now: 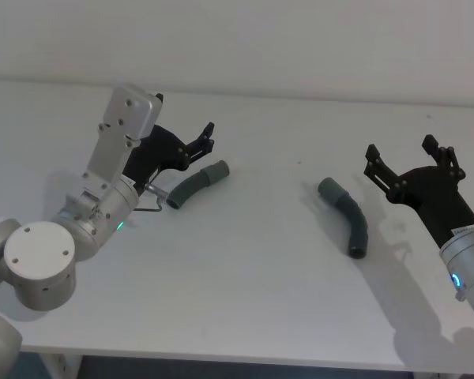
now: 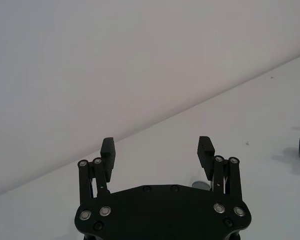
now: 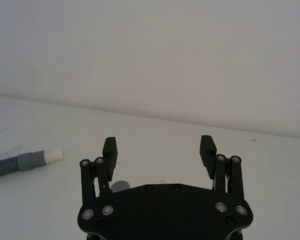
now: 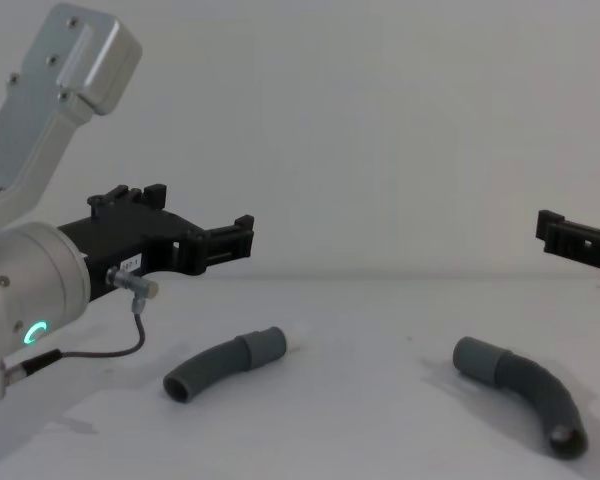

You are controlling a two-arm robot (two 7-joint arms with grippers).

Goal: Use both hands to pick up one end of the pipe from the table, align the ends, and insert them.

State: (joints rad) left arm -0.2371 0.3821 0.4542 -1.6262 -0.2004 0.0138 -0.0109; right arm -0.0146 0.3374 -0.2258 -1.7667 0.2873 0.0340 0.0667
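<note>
Up top in the head view, two short, curved dark grey tubes lie on the white table, well apart. The left tube sits left of centre. Its wider, lighter left collar points toward the middle. The right tube lies right of centre with the right collar at its far end, also turned toward the middle, and there's bare table between them. The left end effector hangs by the left tube, fingers spread, holding nothing. The right end effector sits just right of the right tube, also spread and empty. Both tubes are well clear of the table's near edge.

Left wrist view: the spread fingers of the left end effector frame plain table running to the wall, with a sliver of grey collar just below them.

Right wrist view: same wide-open pose. This angle adds ribbing on the left tube and a white tip beyond its collar.

Chest view is the side-on one. Both end effectors float clearly above the table, and both tubes lie flat underneath with plenty of room around them.
</note>
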